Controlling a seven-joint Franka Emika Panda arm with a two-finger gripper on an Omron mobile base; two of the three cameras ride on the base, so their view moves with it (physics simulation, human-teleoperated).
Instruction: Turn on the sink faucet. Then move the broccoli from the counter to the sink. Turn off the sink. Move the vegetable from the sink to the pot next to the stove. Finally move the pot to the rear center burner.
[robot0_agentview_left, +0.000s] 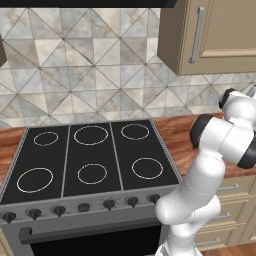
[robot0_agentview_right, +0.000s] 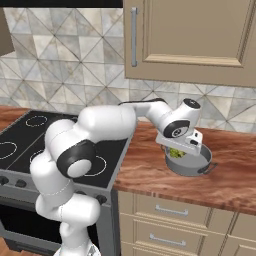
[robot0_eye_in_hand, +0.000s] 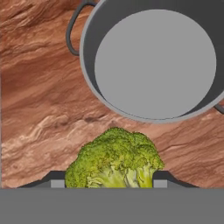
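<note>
One broccoli (robot0_eye_in_hand: 116, 159) head sits clamped in our tool (robot0_eye_in_hand: 109, 180), fingers on either side, hanging over the wood counter (robot0_eye_in_hand: 39, 109) just beside the grey pot (robot0_eye_in_hand: 151, 61). From the right base cam the tool's right above the pot rim, stove (robot0_agentview_left: 90, 155) off to the left.

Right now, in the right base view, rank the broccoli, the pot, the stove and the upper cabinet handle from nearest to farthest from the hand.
1. Broccoli: between the fingers of the hand.
2. Pot: directly beneath, on the wooden counter.
3. Stove: off to the left, past the counter edge.
4. Upper cabinet handle: high above on the wall cabinet; farthest.
</note>
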